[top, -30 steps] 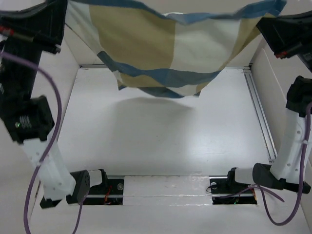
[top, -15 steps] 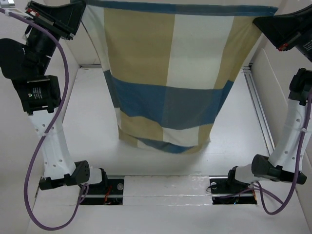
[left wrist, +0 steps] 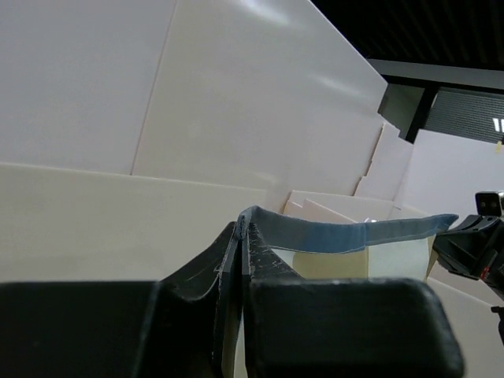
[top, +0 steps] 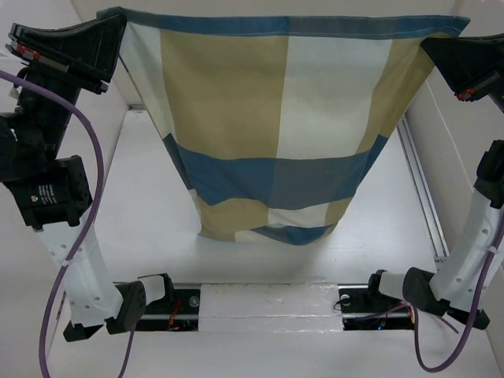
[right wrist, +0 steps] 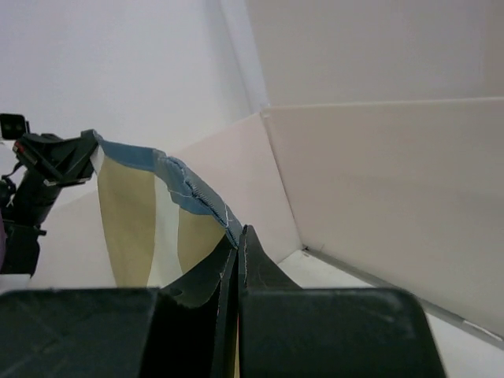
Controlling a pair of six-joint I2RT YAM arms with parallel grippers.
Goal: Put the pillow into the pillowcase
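Both pinching: left gripper point(top: 118, 26) and right gripper point(top: 433, 45) each clamp a top corner of the pillowcase point(top: 276, 134), hanging it taut above the table point(top: 260, 264), likely to settle contents. Pillow not visible, possibly inside.

No legible writing anywhere.
A label point(top: 49, 191) on the left arm's point(top: 75, 260) dark joint housing bears small white print (too small and blurred to read).

far table point(top: 150, 236) behind pillowcase point(top: 276, 126), right arm point(top: 482, 236) cropped
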